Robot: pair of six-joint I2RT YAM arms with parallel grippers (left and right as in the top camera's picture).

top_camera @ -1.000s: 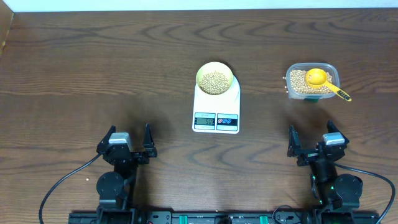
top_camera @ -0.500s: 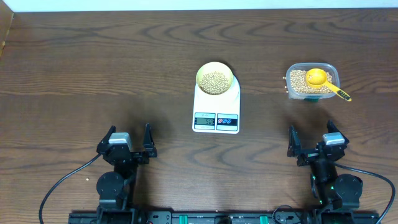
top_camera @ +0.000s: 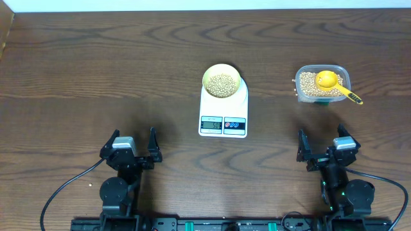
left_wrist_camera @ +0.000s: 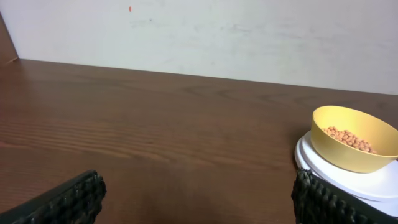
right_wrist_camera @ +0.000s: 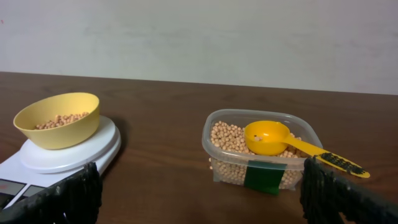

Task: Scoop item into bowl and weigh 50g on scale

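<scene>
- Left gripper, at 7 o'clock from the scale: fingers spread, holding nothing.
- One scale, with one bowl at its 12 o'clock end; the beans inside are too many to count.
- One tub at 3 o'clock of the bowl, with one scoop resting in it.
- Right gripper, at 5 o'clock from the scale: fingers spread, holding nothing.
- Step: probably the weight check, though the display is unreadable. If the weight is short, the right gripper must grasp the scoop handle.

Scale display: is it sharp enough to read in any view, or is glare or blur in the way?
Overhead: the display is glare-free but too small to read surely. Left wrist: only the platform of the scale under the bowl shows. Right wrist: display cropped at the lower-left corner.
</scene>
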